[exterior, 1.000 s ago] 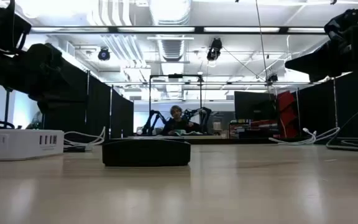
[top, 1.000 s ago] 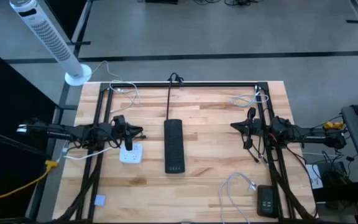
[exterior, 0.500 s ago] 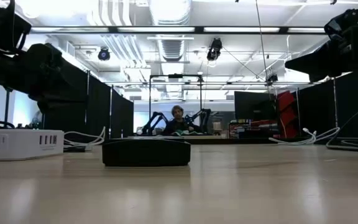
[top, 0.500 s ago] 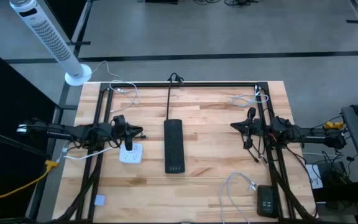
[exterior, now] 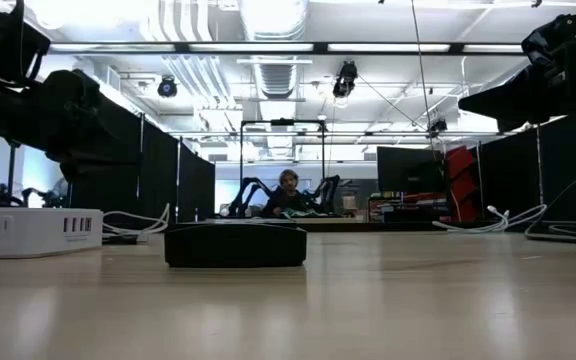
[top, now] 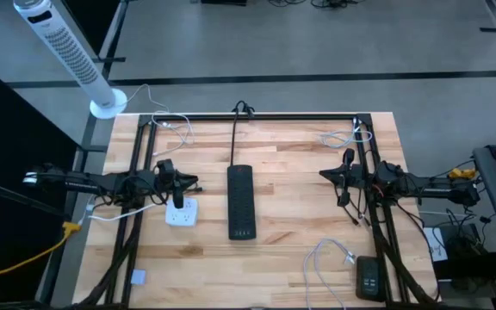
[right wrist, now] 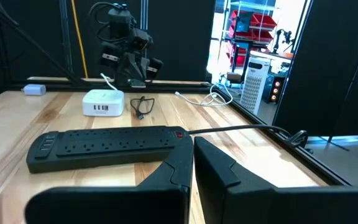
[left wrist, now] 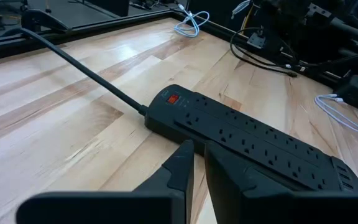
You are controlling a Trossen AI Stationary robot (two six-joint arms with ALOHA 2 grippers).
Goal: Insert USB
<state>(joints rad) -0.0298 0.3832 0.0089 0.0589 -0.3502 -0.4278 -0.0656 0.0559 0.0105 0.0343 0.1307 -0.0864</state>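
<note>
A white USB charger block lies flat on the wooden table, left of a long black power strip in the middle. The block's ports show in the low view and the right wrist view. Loose white USB cables lie at the far left, the far right and the near right. My left gripper hovers just beyond the charger, shut and holding nothing; in its wrist view it points at the power strip. My right gripper hangs shut and empty right of the strip.
A black metal frame runs along the table's far, left and right edges. A black box lies at the near right corner and a small pale plug at the near left. A short black cable lies beside the charger.
</note>
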